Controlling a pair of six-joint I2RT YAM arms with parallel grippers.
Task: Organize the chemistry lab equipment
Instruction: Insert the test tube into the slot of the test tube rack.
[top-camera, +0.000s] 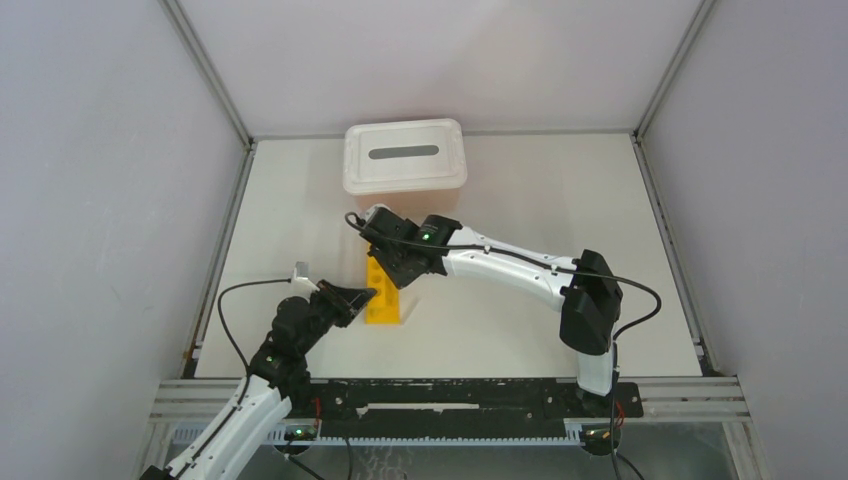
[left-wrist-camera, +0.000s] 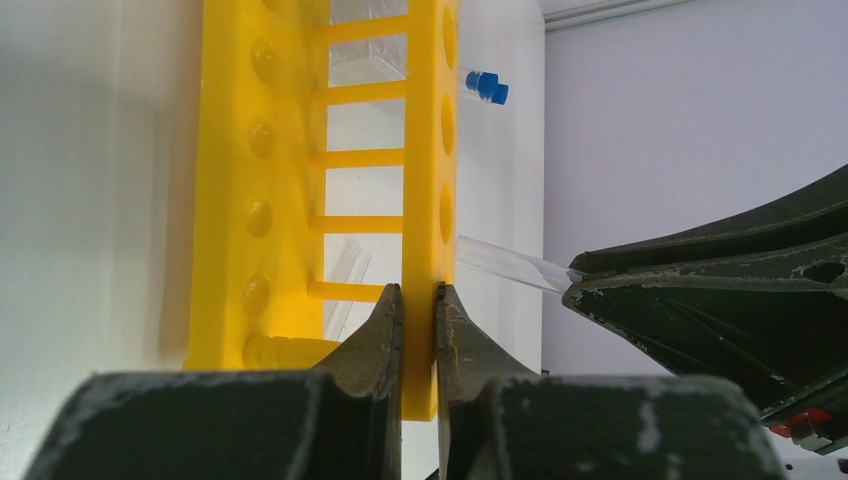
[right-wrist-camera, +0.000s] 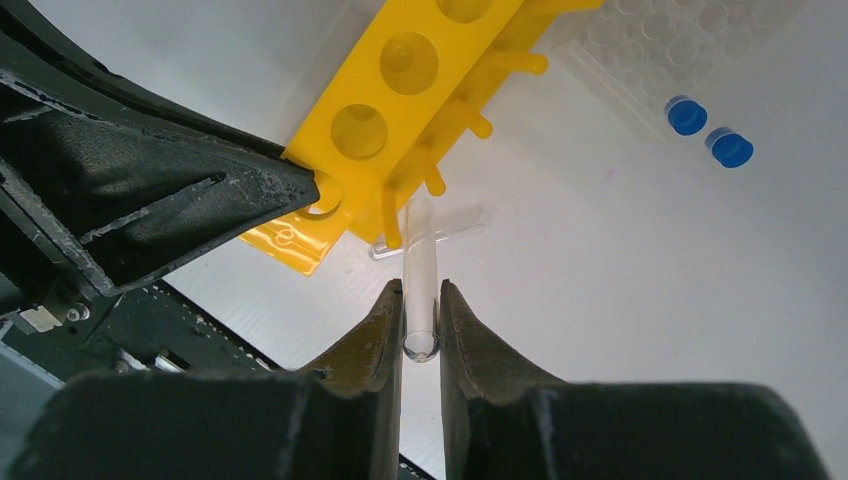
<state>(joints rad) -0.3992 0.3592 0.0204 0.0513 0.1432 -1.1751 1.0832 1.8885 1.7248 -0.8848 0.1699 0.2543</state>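
Observation:
The long yellow rack (top-camera: 382, 300) with round holes lies near the table's front middle. My left gripper (left-wrist-camera: 419, 292) is shut on the end of its holed top plate (left-wrist-camera: 425, 180); it reaches in from the left in the top view (top-camera: 365, 297). My right gripper (right-wrist-camera: 421, 290) is shut on a clear glass tube (right-wrist-camera: 419, 255) and holds it just beside the rack's near end (right-wrist-camera: 400, 90), above the rack in the top view (top-camera: 405, 270). The same tube (left-wrist-camera: 505, 262) points at the plate. Two blue-capped tubes (right-wrist-camera: 708, 132) lie beside the clear gridded rack (right-wrist-camera: 680, 45).
A pink bin with a white slotted lid (top-camera: 405, 155) stands at the back middle. Another small clear tube (right-wrist-camera: 445, 228) lies on the table under the yellow rack's end. A black rail (top-camera: 450, 395) runs along the front edge.

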